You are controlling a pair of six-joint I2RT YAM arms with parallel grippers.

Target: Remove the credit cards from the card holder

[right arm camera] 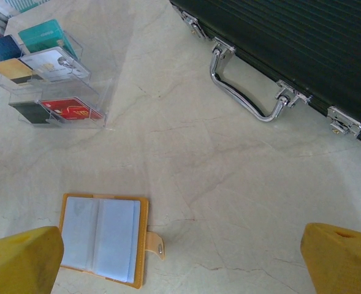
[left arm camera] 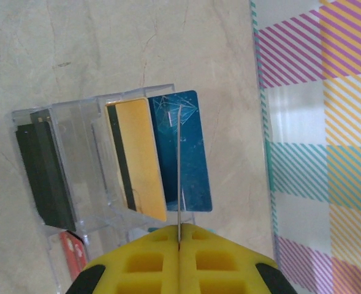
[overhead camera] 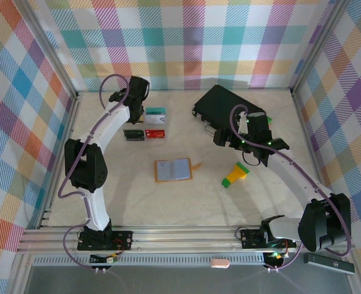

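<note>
The card holder lies open on the table, orange-tan with plain grey-blue pockets and its strap tab to one side. My left gripper is shut on a thin credit card, seen edge-on, held just over a clear rack. In the rack stand a yellow card, a blue card, a dark card and a red card. My right gripper hangs open over bare table, right of the card holder, with nothing between its fingers.
A large black hard case with a metal handle lies at the back right. A green-and-yellow block sits right of the card holder. The rack stands at the back left near the checked wall.
</note>
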